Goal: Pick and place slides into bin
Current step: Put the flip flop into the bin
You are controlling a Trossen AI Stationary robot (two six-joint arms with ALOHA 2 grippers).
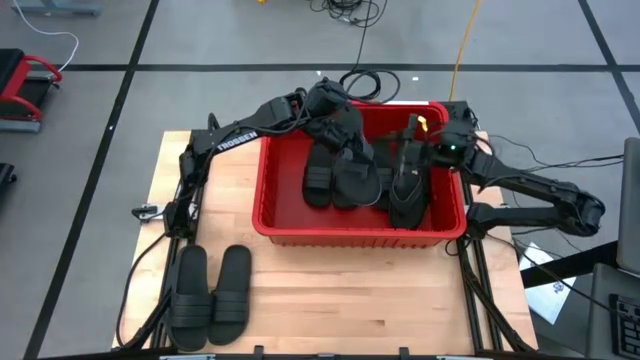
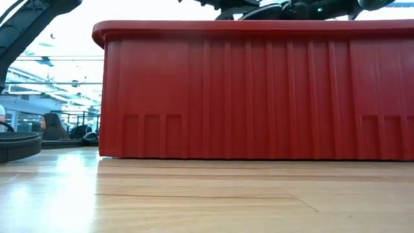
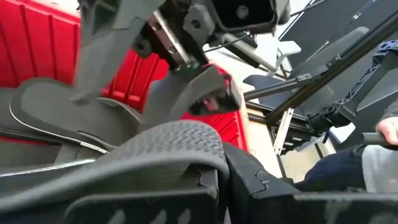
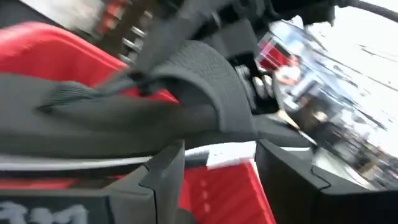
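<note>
The red bin [image 1: 355, 232] [image 2: 259, 90] stands mid-table with several black slides [image 1: 340, 182] lying inside. My left gripper [image 1: 336, 118] [image 3: 211, 186] reaches over the bin's far left corner and is shut on another slide [image 1: 356, 142], which it holds above those in the bin. My right gripper [image 1: 413, 140] [image 4: 217, 168] comes in level from the right and is open. Its fingers stand on either side of that slide's ribbed strap [image 4: 205, 74]; I cannot tell whether they touch it. Two more slides [image 1: 190, 297] [image 1: 232, 292] lie flat, side by side, on the table's near left. My left gripper is shut at the slide's ribbed strap [image 3: 180, 140]. The strap arches right over the fingers and hides the place of contact, so I cannot tell whether it is pinched or hooked. The slide sits tilted above the bin's other slides, its sole [image 3: 50, 106] pointing away from the gripper.
The bin's tall ribbed wall fills the low view, and one of the table slides [image 2: 16, 145] shows at its left edge. Cables [image 1: 365, 80] lie on the floor behind the table. A person's hand [image 3: 384, 127] shows beyond the table's right side.
</note>
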